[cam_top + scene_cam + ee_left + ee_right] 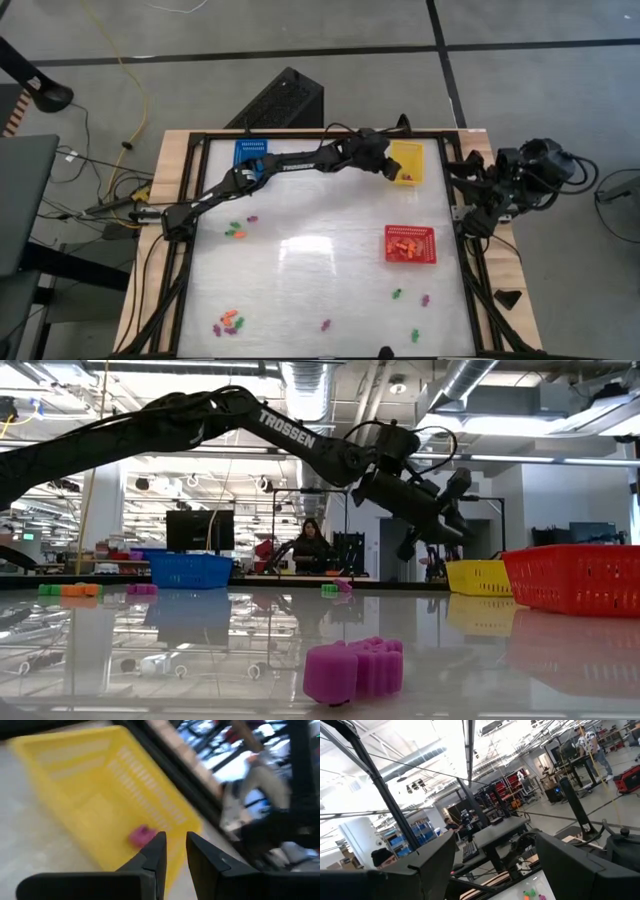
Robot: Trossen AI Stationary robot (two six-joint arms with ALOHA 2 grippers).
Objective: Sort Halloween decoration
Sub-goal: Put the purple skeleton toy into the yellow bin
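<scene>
Partway there: left gripper [172, 851] slightly parted, empty over yellow perforated plastic basket [408, 160], tiny purple piece [141, 835] inside; plenty still scattered.

"TROSSEN" on left arm [285, 428]

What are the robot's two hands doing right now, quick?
Left gripper: over the yellow perforated plastic basket, fingers slightly apart, holding nothing; a small purple piece lies in the basket.
Right gripper: parked off the table's right edge, fingers open, empty.
</scene>
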